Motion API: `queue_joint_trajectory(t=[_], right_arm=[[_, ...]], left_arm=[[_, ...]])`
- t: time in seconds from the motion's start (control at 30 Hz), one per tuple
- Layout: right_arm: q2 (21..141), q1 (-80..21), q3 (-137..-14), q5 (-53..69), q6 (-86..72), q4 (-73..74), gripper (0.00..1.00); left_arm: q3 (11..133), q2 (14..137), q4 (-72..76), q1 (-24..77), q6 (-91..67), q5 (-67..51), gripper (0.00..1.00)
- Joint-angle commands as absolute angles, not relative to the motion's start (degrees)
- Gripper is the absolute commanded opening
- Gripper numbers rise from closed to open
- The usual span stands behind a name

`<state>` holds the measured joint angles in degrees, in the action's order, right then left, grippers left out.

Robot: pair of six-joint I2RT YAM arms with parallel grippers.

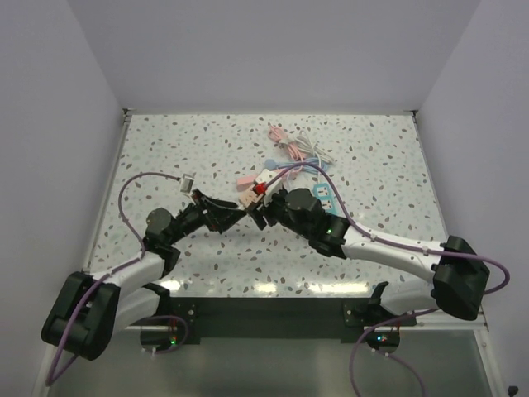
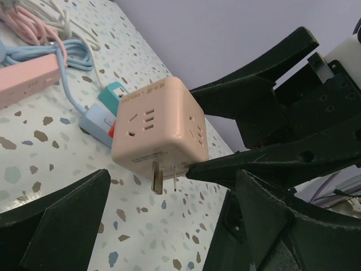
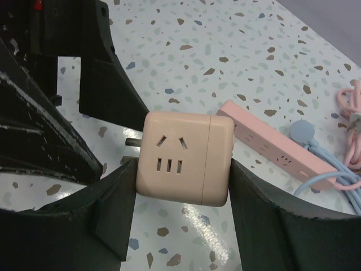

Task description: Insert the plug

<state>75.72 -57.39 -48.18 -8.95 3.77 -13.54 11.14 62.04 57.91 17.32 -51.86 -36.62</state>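
Note:
The plug is a pale pink cube adapter with sockets on its faces and metal prongs on one side. My right gripper is shut on it, one finger on each side, holding it above the table. In the left wrist view the plug hangs with its prongs pointing down, between the right gripper's black fingers. My left gripper is open just in front of it, with nothing between its fingers. From above, both grippers meet at mid-table around the plug. A pink power strip lies flat beyond.
A light blue cable runs from a blue and teal socket block, with pink and white cables coiled behind it. The blue and teal socket block lies on the speckled table. White walls close in the left, right and back sides.

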Motion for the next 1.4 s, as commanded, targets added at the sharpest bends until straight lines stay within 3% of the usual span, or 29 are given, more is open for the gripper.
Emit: queue_joint_trajectory(t=[0.0,0.3,0.6,0.7,0.73,0.8,0.83,0.9,0.97,1.0,1.03,1.07,1.1,1.2,1.23,1.37], right_arm=[[72.7,-57.9,-47.2,-8.2,5.1,-18.8,0.0],[70.1,-58.9,-44.7,-6.2,5.7,-20.2,0.0],[69.7,-59.6,-43.9,-5.8,5.9,-20.4,0.0],[69.8,-59.9,-43.9,-6.1,6.1,-20.6,0.0],[70.0,-59.9,-44.0,-6.6,6.0,-20.5,0.0],[70.4,-59.9,-44.4,-8.2,6.0,-20.0,0.0],[70.5,-59.9,-44.5,-8.6,6.0,-20.0,0.0],[70.6,-59.9,-45.1,-9.0,5.5,-19.3,0.02],[70.6,-59.9,-45.7,-9.2,4.9,-17.8,0.19],[70.7,-59.9,-46.4,-8.9,4.9,-17.1,0.4],[70.4,-59.9,-46.8,-8.3,4.7,-15.4,0.49],[70.4,-59.8,-47.0,-8.0,4.3,-14.7,0.57],[70.2,-59.7,-47.6,-8.0,4.4,-13.9,0.72],[69.4,-59.4,-49.1,-6.3,4.1,-9.8,0.94],[68.9,-58.5,-49.3,-5.5,3.8,-8.5,0.98],[65.4,-54.0,-49.7,4.2,0.5,-6.6,0.98]], left_arm=[[13.3,63.3,62.5,19.5,-52.6,-36.1,0.99],[13.1,68.1,70.9,20.0,-57.0,-37.7,0.98],[12.6,72.6,80.0,20.7,-61.4,-38.7,0.85],[12.5,73.0,81.9,20.9,-62.2,-39.6,0.73],[12.5,73.3,83.4,20.9,-62.7,-40.1,0.62],[12.1,74.0,85.6,21.1,-63.5,-41.9,0.49],[12.0,74.2,88.2,21.2,-64.3,-42.5,0.37],[11.8,75.5,90.7,21.4,-64.9,-44.1,0.27],[11.9,77.5,93.9,21.4,-65.0,-45.0,0.13],[12.0,78.4,95.1,21.4,-65.2,-46.0,0.07],[12.4,79.4,98.0,21.4,-66.0,-46.7,0.0],[13.1,81.8,99.8,21.4,-66.7,-47.3,0.0],[13.6,83.1,103.8,21.4,-67.4,-49.0,0.0],[16.6,88.2,108.6,21.3,-70.5,-52.9,0.0],[17.3,89.0,108.6,21.3,-70.1,-53.3,0.0],[18.3,88.2,107.9,21.3,-67.6,-54.4,0.0]])
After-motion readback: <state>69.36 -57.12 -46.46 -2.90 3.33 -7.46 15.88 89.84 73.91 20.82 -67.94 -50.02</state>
